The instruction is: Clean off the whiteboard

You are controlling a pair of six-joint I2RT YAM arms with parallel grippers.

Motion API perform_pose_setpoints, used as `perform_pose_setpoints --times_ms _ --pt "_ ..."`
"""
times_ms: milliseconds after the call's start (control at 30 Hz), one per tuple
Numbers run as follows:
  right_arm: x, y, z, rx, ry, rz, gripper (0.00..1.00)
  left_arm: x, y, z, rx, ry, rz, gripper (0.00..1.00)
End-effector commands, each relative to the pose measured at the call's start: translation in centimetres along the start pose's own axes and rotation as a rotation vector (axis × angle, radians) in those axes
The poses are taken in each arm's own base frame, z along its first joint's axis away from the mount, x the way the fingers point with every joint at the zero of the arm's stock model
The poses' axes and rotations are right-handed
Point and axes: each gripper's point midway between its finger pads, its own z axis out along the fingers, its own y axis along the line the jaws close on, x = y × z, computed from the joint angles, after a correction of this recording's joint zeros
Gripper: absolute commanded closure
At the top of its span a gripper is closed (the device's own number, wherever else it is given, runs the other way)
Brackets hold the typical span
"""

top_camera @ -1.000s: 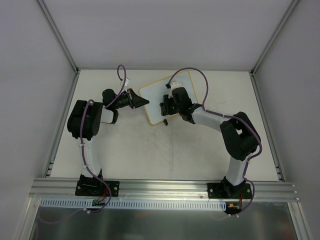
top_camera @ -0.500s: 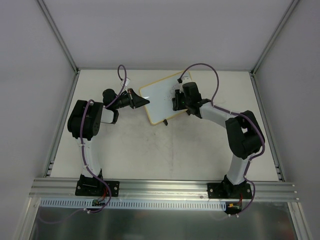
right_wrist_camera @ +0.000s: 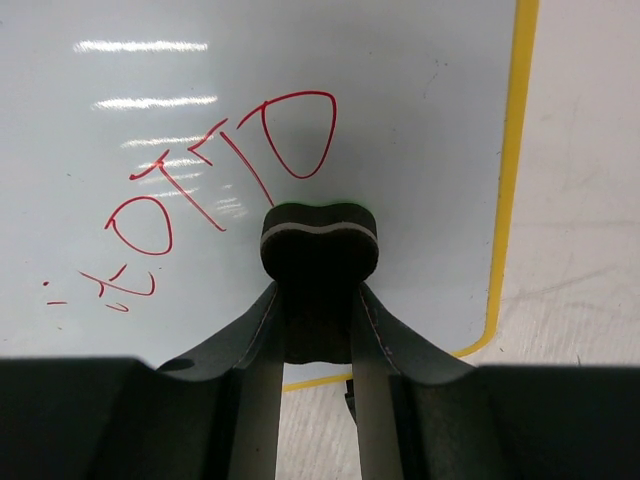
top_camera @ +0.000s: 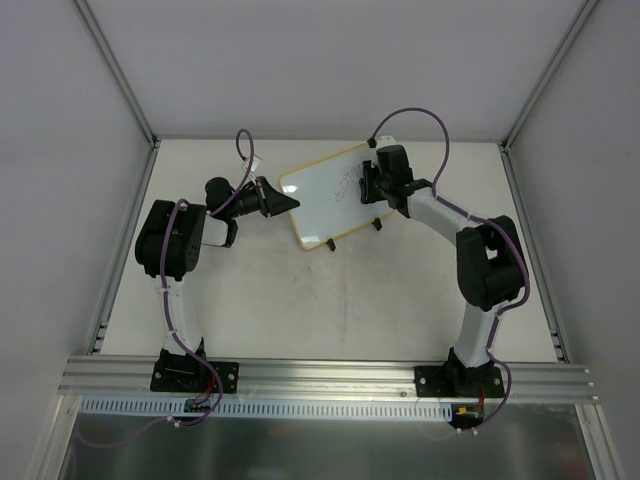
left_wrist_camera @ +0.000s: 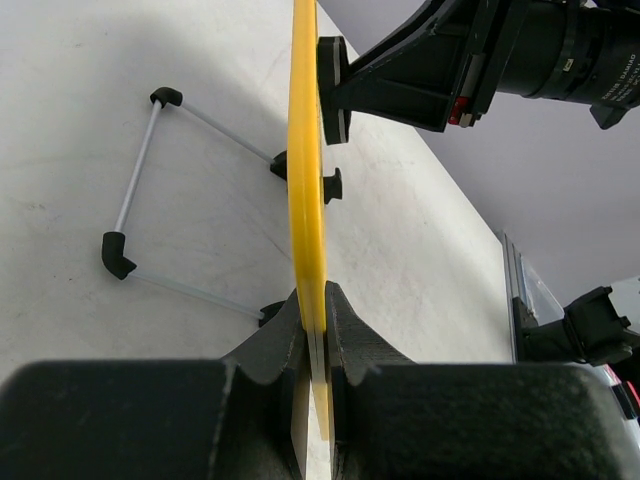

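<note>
The whiteboard (top_camera: 325, 200) lies tilted at the back middle of the table, white with a yellow rim. Red handwriting (right_wrist_camera: 200, 200) crosses its face. My left gripper (top_camera: 288, 203) is shut on the board's left short edge; in the left wrist view the yellow rim (left_wrist_camera: 306, 150) runs edge-on between the jaws of that gripper (left_wrist_camera: 315, 305). My right gripper (top_camera: 368, 185) is shut on a black eraser (right_wrist_camera: 320, 240), which is pressed onto the board just below the red writing, near the board's right end.
Two black clip feet (top_camera: 333, 245) stick out from the board's near long edge. A wire stand (left_wrist_camera: 135, 190) shows behind the board in the left wrist view. Metal frame rails (top_camera: 525, 240) border the table's sides and front.
My right gripper has carried the eraser rightward and farther back across the board, uncovering the red writing at the board's middle. The left arm and the board have stayed put.
</note>
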Motion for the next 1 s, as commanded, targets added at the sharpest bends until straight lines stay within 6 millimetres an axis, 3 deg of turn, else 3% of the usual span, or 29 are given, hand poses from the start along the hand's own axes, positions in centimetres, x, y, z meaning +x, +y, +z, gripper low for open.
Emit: perform_pose_setpoints --times_ms 0,267,467,700,833,967 --pt "-0.9 1.2 0.3 -0.04 -0.006 -0.016 1.0 -1.7 -1.9 0.6 0.111 -0.038 0.297 1.0" --pt "-0.1 5.0 0.8 -0.096 0.006 -0.061 1.0 -1.7 -1.9 0.7 0.113 -0.035 0.294 1.0" --pt "0.3 10.2 0.6 -0.168 0.0 -0.117 1.0 -1.7 -1.9 0.7 0.113 -0.036 0.296 1.0" --pt "2.4 16.4 -0.2 -0.249 0.016 -0.175 1.0 -1.7 -1.9 0.7 0.115 -0.035 0.297 1.0" --pt "3.5 18.1 -0.1 -0.281 0.028 -0.173 1.0 -1.6 -2.0 0.7 0.115 -0.033 0.297 1.0" --pt "4.3 18.5 0.2 -0.286 0.045 -0.174 1.0 -1.6 -2.0 0.7 0.114 -0.034 0.297 1.0"
